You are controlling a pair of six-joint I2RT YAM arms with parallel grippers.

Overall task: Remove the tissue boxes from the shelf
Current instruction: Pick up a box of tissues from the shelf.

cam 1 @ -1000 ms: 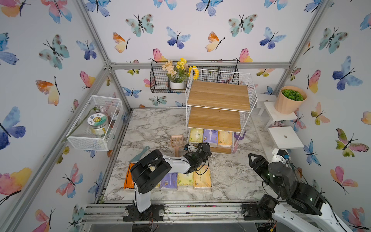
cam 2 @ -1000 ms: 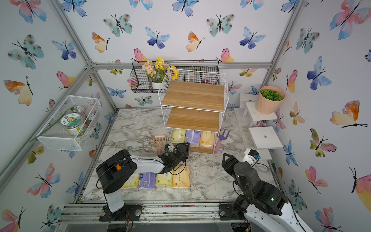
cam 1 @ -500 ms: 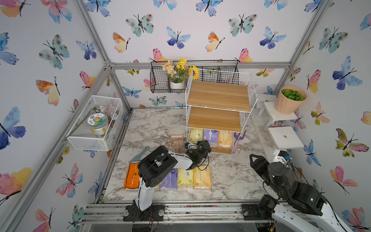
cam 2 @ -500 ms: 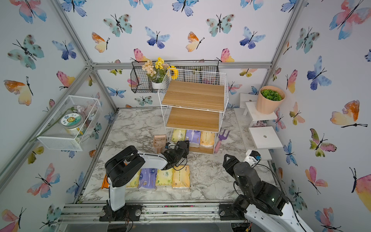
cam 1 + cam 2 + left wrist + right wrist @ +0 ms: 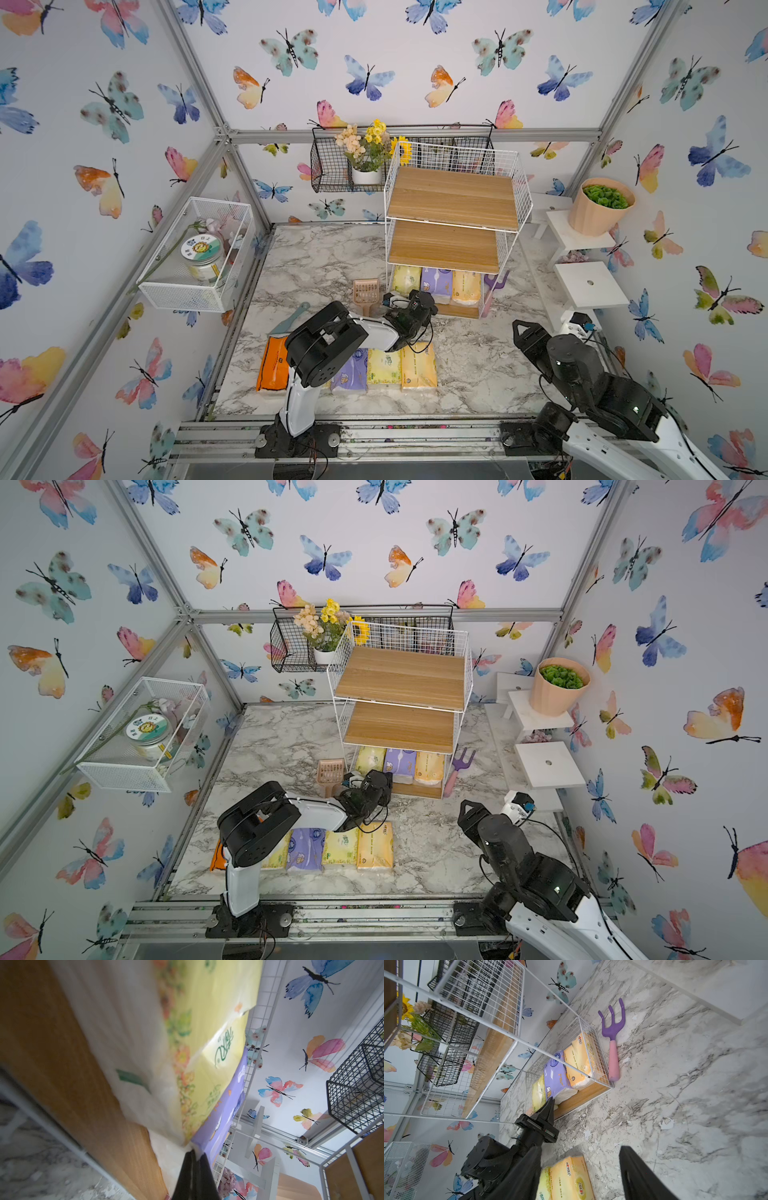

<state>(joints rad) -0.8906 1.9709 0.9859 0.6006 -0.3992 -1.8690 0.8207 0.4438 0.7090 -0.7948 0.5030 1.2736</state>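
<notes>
Three tissue packs lie side by side on the bottom tier of the shelf (image 5: pixel 444 245): yellow-green pack (image 5: pixel 406 280), purple pack (image 5: pixel 436 284), light orange pack (image 5: pixel 466 287). A row of packs (image 5: pixel 382 365) lies on the marble worktop (image 5: pixel 478 365) in front. Butterfly-papered walls (image 5: pixel 415 62) enclose the cell. The left arm reaches low to the shelf front. The left pincer (image 5: pixel 550 1102) is clamped on the purple pack's wrapper corner. The right pincer (image 5: pixel 580 1148) stands apart, holding nothing.

I see the shelf (image 5: pixel 453 199) as white coated wire around matt, grained wooden boards. The yellow-green tissue pack (image 5: pixel 207 1022) wears glossy, crinkled plastic film, as does the purple pack (image 5: pixel 556 1072). The surface (image 5: pixel 675 1095) looks smooth and marble-patterned, scuffed with white flecks. The rake (image 5: pixel 613 1057) is smooth plastic.
</notes>
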